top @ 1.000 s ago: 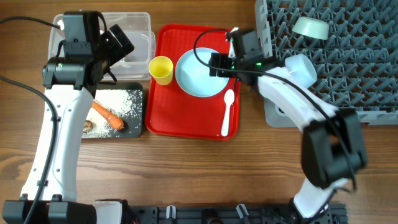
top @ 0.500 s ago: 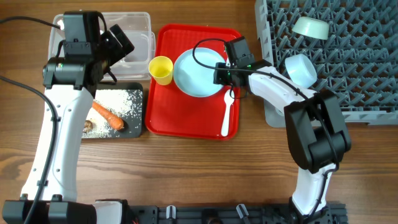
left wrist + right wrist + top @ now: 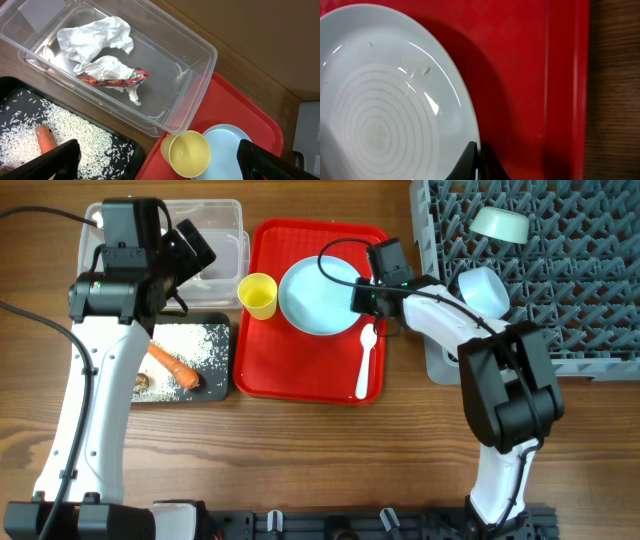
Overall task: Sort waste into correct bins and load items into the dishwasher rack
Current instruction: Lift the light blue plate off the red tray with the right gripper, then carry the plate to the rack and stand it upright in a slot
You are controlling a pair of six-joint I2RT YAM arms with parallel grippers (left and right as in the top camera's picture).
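Your left gripper (image 3: 195, 248): jaws spread wide, nothing between them, hovering over clear rectangular plastic tub (image 3: 200, 55) that holds crumpled white napkin (image 3: 95, 37) and red shiny wrapper (image 3: 112, 77).

Centre: large pale blue round plate (image 3: 315, 300) lies on flat red serving tray (image 3: 300, 370).

Your right gripper (image 3: 368, 298): jaws pinching plate's right rim, likely because thin edge is only purchase.

Far right: grey plastic grid dishwasher rack (image 3: 560, 280), plate's likely destination.

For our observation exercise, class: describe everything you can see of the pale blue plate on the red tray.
The pale blue plate is round and glossy, seemingly ceramic or hard plastic, with concentric rings in its well and a couple of stray rice grains. It sits face up on the red tray. The right gripper is shut on its rim.
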